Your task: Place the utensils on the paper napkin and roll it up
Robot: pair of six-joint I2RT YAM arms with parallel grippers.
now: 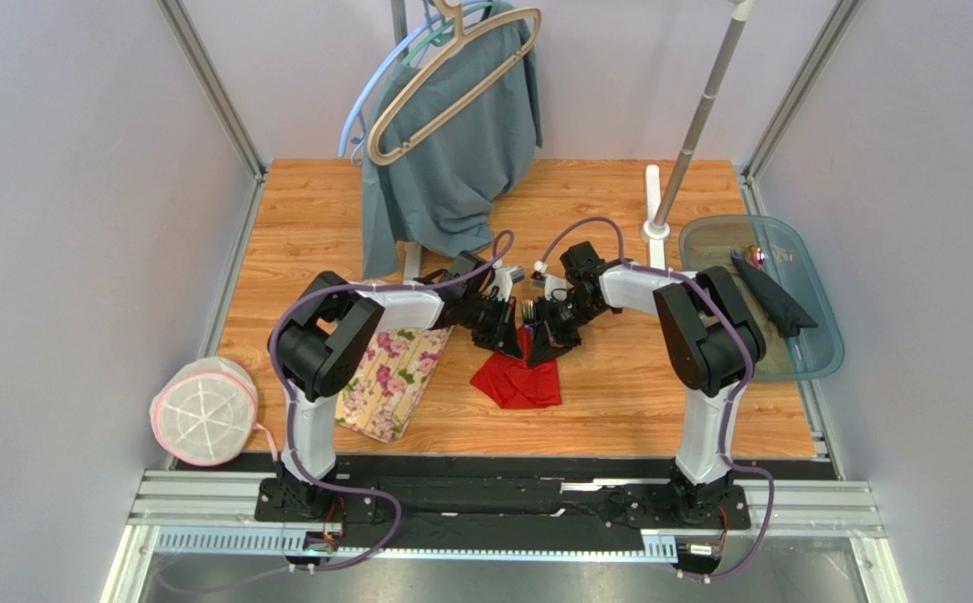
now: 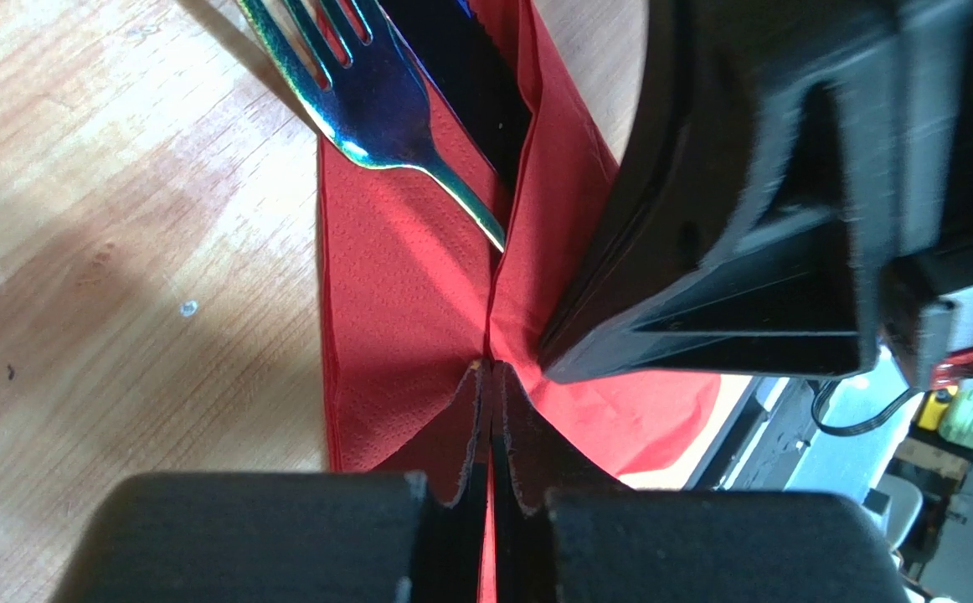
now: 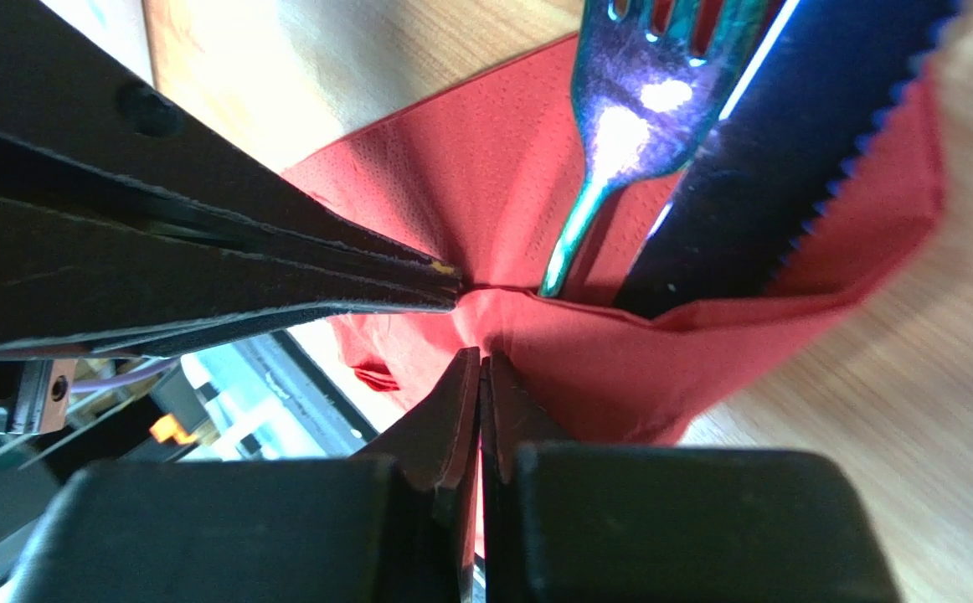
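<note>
The red paper napkin (image 1: 523, 377) lies folded and crumpled mid-table, its upper part lifted between the two grippers. My left gripper (image 1: 500, 324) is shut on a fold of the napkin (image 2: 404, 289). My right gripper (image 1: 552, 329) is shut on the facing fold of the napkin (image 3: 605, 352). An iridescent blue-green fork (image 2: 372, 94) and a dark blue serrated knife (image 3: 768, 163) stick out of the napkin's fold; the fork also shows in the right wrist view (image 3: 617, 138). The utensils' handles are hidden inside the napkin.
A cream floral cloth (image 1: 391, 377) lies left of the napkin. A grey-green garment behind an empty beige hanger (image 1: 454, 138) hangs at the back. A glass tray (image 1: 768, 302) with dark items sits right. A round white mesh thing (image 1: 205, 411) sits left.
</note>
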